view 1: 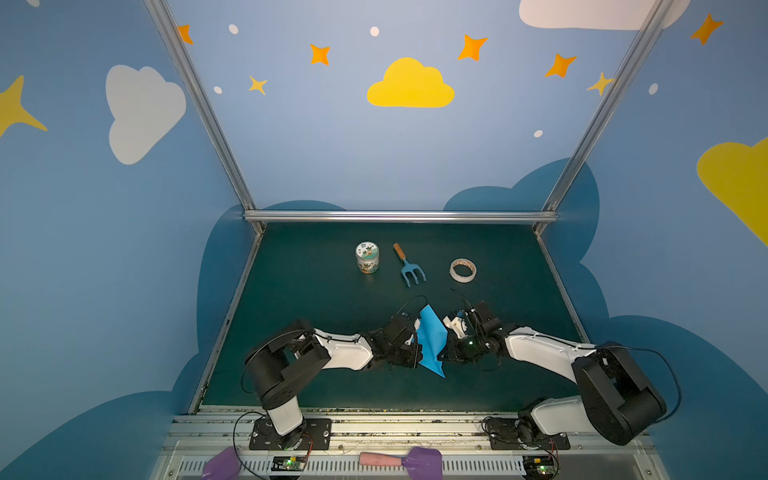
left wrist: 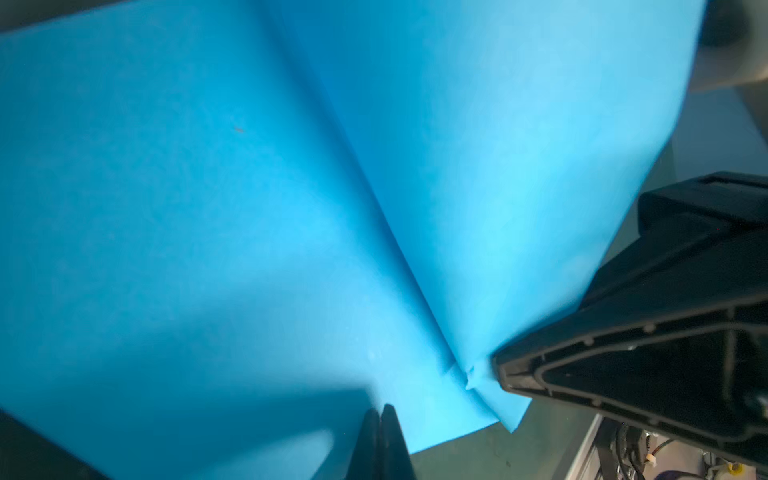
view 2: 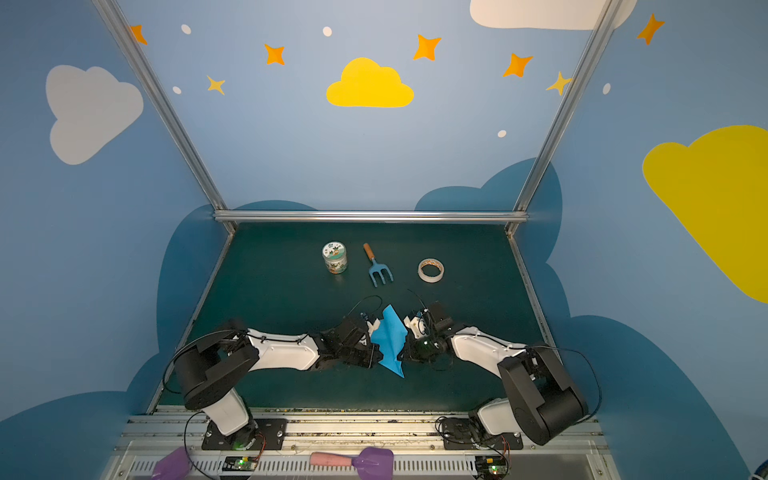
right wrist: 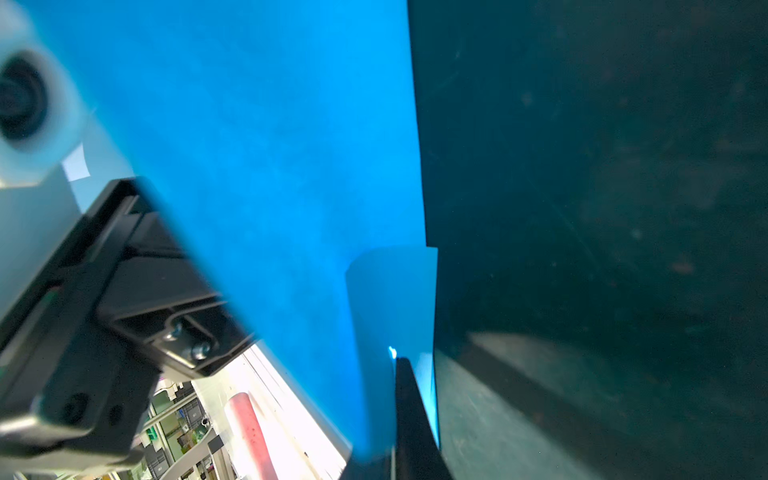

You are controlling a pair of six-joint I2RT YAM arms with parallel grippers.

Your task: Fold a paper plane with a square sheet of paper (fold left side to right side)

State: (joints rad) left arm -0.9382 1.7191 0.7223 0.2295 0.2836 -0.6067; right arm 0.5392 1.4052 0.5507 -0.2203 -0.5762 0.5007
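Left tool (left wrist: 380,415), right tool (right wrist: 398,370) both pinched on paper plane (view 1: 432,340), seemingly lifted off mat (view 1: 332,386).

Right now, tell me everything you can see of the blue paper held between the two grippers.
The sheet of paper is thin, plain, bright sky-blue, folded into a long pointed shape with one sharp crease along its length and layered flaps. It looks held up off the dark green mat, narrow tip toward the robot's base. The left gripper pinches one side with shut fingers; the right gripper pinches the opposite side, beside a small folded-over flap.
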